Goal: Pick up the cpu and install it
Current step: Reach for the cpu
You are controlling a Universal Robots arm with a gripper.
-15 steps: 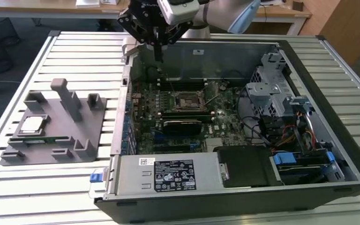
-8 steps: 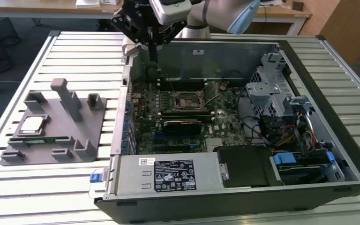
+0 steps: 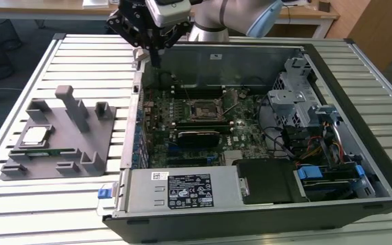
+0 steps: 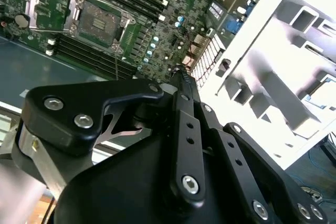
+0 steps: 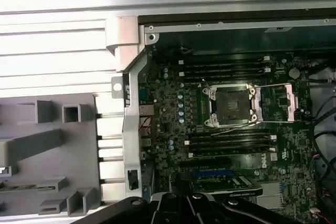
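gripper (image 3: 155, 62): fingers pressed together, nothing between them. it hangs tip-down over the rear corner of the open computer case (image 3: 332, 61), shown in both wrist views.

just below the tip: the case's side wall and the edge of the motherboard (image 3: 182, 130).

a little farther in from the tool: the cpu socket (image 5: 233, 103), its retaining frame swung open, the well looking empty. memory slots lie on either side of it.

well away from the tool, outside the case wall: grey holder (image 3: 80, 153) on the slatted table (image 3: 87, 61). a green memory stick (image 3: 46, 151) lies in one of its slots.

farthest from the tool: the cpu (image 3: 34, 135), flat on the holder, metal plate up, apart from the stick. not yet picked up.

handling, my judgement: light, stiff and thin. the smooth metal top gives little purchase, so pinching from above would likely slip. better to take it by two opposite edges, evenly, with modest force. the underside is probably delicate, as is the socket well, so keep it level and avoid scraping or dropping it.
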